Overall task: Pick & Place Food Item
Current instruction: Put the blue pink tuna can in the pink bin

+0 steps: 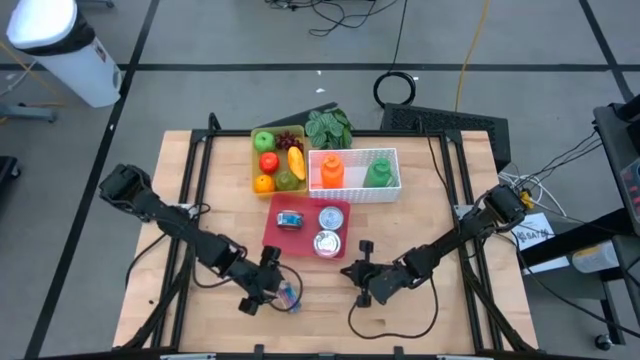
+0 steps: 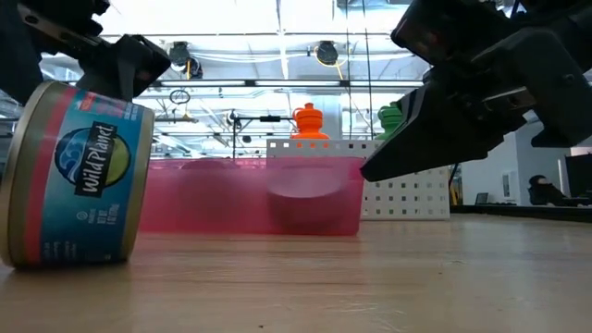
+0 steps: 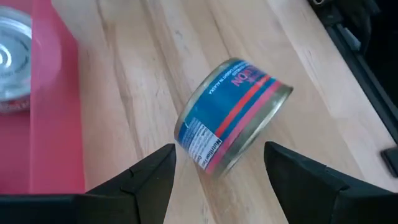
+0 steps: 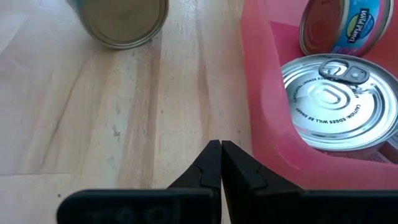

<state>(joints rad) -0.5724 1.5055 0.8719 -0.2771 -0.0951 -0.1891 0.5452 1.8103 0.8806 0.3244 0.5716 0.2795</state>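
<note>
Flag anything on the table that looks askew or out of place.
One blue-and-red labelled tin can lies tipped on the bare wooden table, leaning on its edge instead of standing flat. It sits outside the red tray, where three other cans rest. The open left gripper frames it.

The blue-and-pink tin can [image 2: 79, 180] on the wooden table reads "Wild Planet" on its side label. Same brand shows on another blue-labelled can [image 4: 345, 28] in the pink tray. The silver pull-tab lid [image 4: 339, 102] has "CAUTION: EDGES".
</note>
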